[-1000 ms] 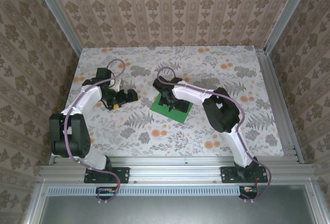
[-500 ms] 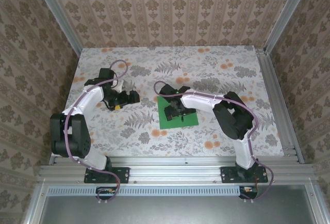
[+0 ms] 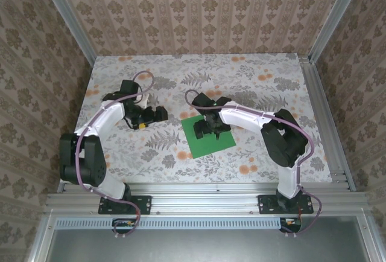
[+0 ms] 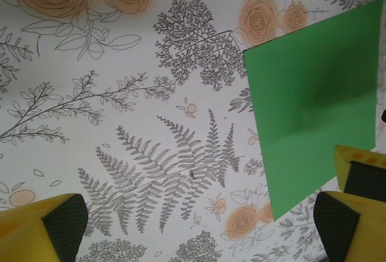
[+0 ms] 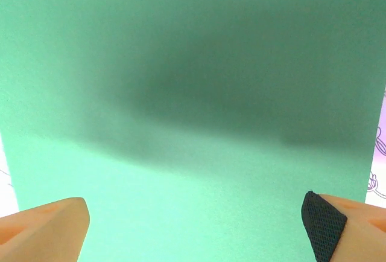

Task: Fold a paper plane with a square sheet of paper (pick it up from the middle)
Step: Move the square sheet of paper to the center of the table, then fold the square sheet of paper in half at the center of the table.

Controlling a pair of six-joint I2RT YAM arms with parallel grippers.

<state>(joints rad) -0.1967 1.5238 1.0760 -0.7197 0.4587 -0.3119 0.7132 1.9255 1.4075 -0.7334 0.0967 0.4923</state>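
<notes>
Jaws first: both pairs are spread wide with nothing pinched between them.

Top view: the flat square sheet of plain bright-green paper (image 3: 209, 143) lies on the grey-and-orange floral-print tabletop (image 3: 151, 153), a bit right of centre. Being square, it has no real long side. It's turned a little, so its edges run askew to the tabletop's edges, with one corner aimed at the near-left. The right jaws, on the end of the white-and-black right arm (image 3: 244, 116), hang over the far half of the sheet. Can't tell from up here whether they're touching it. The left jaws are off to the left over bare floral print, apart from the paper.

Left wrist view: the yellow fingertips with black pads (image 4: 51, 229) sit in the two bottom corners, a big gap between them. The green sheet is at the right, lying flat, one corner pointing down towards the right-hand fingertip. A soft shadow falls across its middle.

Right wrist view: green paper spans between the two orange-looking fingertips (image 5: 42, 229), which sit far apart low in the corners. Thin slivers of tabletop peek in at both sides. A dark shadow runs across the sheet.
</notes>
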